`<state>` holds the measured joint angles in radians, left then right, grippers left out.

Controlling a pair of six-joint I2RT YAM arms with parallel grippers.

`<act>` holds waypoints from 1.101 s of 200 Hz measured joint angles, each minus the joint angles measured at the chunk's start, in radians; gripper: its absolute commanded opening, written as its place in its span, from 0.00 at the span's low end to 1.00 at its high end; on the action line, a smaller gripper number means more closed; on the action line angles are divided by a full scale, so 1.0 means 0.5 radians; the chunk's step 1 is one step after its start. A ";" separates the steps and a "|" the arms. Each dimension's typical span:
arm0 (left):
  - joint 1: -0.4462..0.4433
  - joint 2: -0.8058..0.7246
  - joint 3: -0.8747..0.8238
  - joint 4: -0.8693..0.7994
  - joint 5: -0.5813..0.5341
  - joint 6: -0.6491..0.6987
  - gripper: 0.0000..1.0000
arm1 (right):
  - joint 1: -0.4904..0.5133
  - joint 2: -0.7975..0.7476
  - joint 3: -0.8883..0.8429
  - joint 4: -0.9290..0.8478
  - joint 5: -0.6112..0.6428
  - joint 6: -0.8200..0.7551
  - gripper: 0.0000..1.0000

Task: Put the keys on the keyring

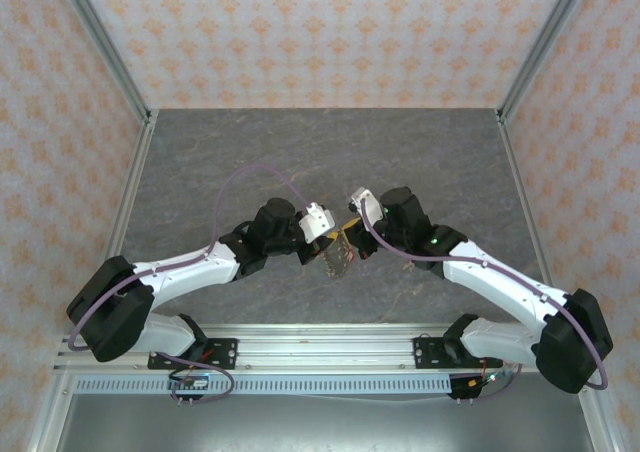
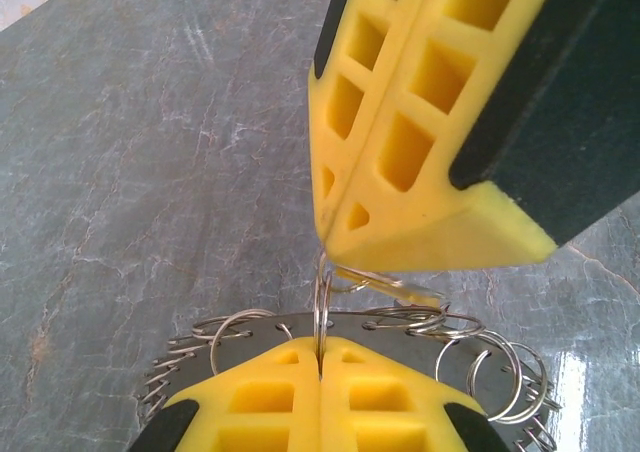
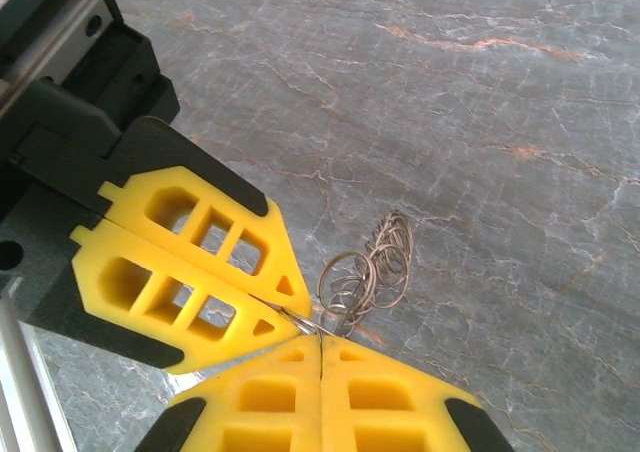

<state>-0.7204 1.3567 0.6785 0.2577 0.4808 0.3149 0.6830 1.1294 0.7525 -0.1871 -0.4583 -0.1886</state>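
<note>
- Keyring (image 1: 338, 256) at centre stage, a bunch of thin grey wire loops caught between the two arms over the middle of the grey stone-look table (image 1: 250, 152)
- Left gripper (image 1: 328, 236) comes in from the left, and in its own wrist view its yellow fingers (image 2: 270, 392) are pressed flat together with one upright loop of the keyring (image 2: 480, 364) pinched at the seam
- More loops fan out to both sides just behind those fingertips, the bigger cluster on the right
- Right gripper (image 1: 351, 226) meets it from the other side, tip to tip; seen from the left wrist it points down at the loops (image 2: 328, 234), jaws closed, with a thin bit of wire poking out at its tip
- From the right wrist, the right gripper (image 3: 320, 350) is clamped tight on the wire, the left gripper (image 3: 287, 312) touching it at an angle, also closed
- Keyring (image 3: 368, 272) dangles just past both tips, loops overlapping
- Keys: only a small red piece can be made out, at the right side of the keyring, so I cannot tell where they are
</note>
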 measured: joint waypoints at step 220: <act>0.000 -0.021 -0.027 0.001 0.018 -0.013 0.32 | 0.002 0.066 0.096 -0.085 -0.274 0.012 0.00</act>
<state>-0.7204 1.3464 0.6651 0.2581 0.4900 0.3084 0.6838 1.1625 0.8005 -0.2295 -0.5953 -0.1825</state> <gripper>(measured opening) 0.322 0.043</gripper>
